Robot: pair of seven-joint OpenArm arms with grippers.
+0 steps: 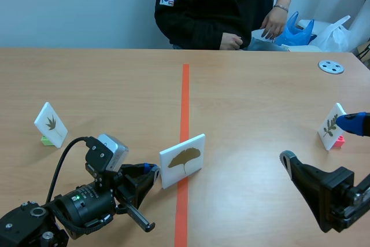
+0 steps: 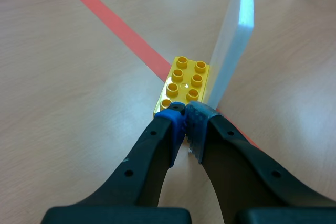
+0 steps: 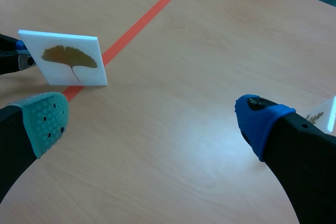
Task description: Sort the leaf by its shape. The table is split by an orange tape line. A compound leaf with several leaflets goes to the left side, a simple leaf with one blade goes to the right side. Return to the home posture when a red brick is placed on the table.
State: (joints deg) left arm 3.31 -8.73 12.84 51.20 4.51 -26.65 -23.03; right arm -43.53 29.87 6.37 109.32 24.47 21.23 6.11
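The ginkgo card (image 1: pixel 182 159) stands on its yellow brick (image 2: pixel 184 80) on the tape line (image 1: pixel 185 102), near the middle of the table. The left tool (image 2: pixel 185 114), tips together, touches the brick's left end. An off-centre shove could spin the brick or topple the card. The right tool (image 3: pixel 152 121) hangs with its fingers apart, near right.

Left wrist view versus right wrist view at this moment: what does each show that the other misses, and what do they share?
Only the left wrist view: the yellow brick at the foot of the white card, which is seen edge-on.
Only the right wrist view: the fan-shaped leaf on the card's face, the open right gripper, and a second card's edge beside its blue pad.
Both: the white card, the orange tape line, and the left gripper, shut at the card's lower edge.
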